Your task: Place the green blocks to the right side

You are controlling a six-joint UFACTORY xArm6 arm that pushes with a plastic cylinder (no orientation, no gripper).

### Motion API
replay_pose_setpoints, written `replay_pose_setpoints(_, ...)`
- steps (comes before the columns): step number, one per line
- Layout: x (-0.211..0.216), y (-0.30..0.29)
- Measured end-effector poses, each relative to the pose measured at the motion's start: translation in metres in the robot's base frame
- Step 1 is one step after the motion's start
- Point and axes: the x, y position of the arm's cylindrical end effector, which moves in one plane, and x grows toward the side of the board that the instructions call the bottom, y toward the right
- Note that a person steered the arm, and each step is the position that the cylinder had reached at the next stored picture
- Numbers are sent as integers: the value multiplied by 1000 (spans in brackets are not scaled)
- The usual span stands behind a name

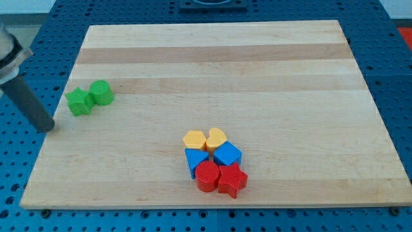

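No text, label, number or sign can be read anywhere.

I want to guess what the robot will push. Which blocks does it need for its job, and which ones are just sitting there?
For the job: green star block, green round block, touching each other at the view's left; my tip sits just left of them.

Just lying about: yellow hexagon block, yellow heart block, two blue blocks, red round block, red star block.
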Motion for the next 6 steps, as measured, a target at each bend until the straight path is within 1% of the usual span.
replay_pose_setpoints(1,-28,0)
replay_pose_setpoints(2,-43,2)
replay_pose_setpoints(3,-43,14)
replay_pose_setpoints(4,-61,45)
replay_pose_setpoints(5,-95,76)
replay_pose_setpoints(6,-120,90)
